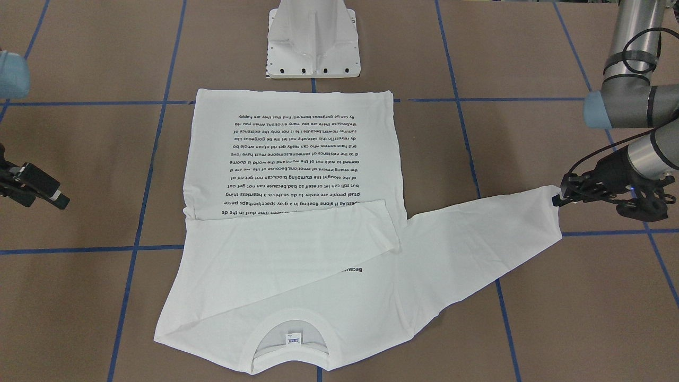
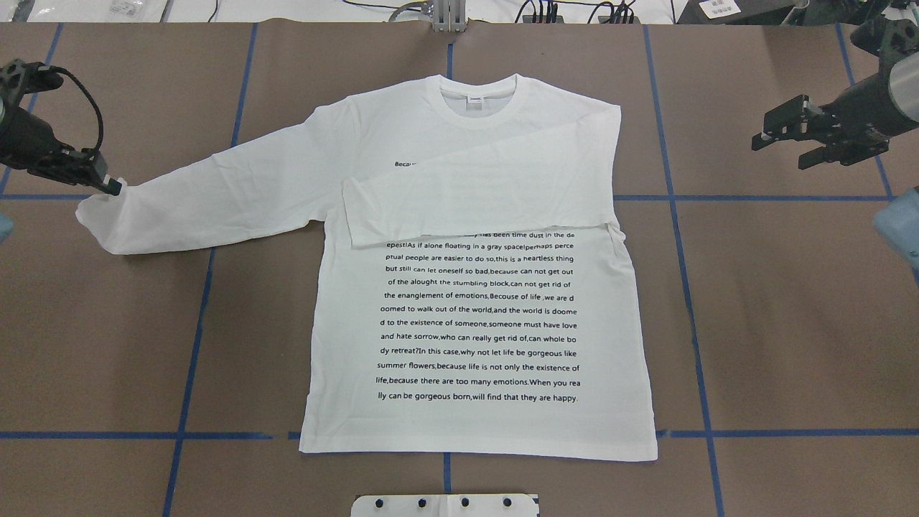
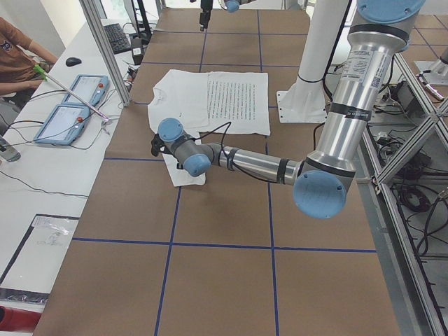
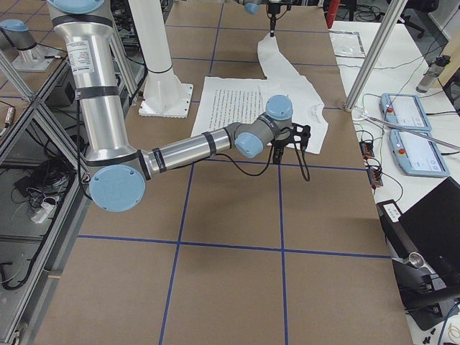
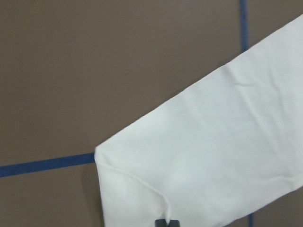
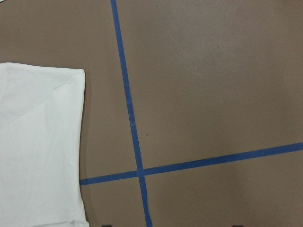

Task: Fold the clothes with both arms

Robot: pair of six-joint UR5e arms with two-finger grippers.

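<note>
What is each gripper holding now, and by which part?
Left gripper pinches the shirt at the cuff of its outstretched sleeve; right gripper holds nothing.

You have 6 views. The overhead camera sits behind the base (image 2: 445, 506), looking forward and down on the desk (image 2: 790, 323). The front one faces it from the far side, steeply down. Both take in the whole shirt (image 2: 474, 316). 2 end cameras look along the desk from farther back. 2 wrist cameras hang close, each catching a shirt edge.
</note>
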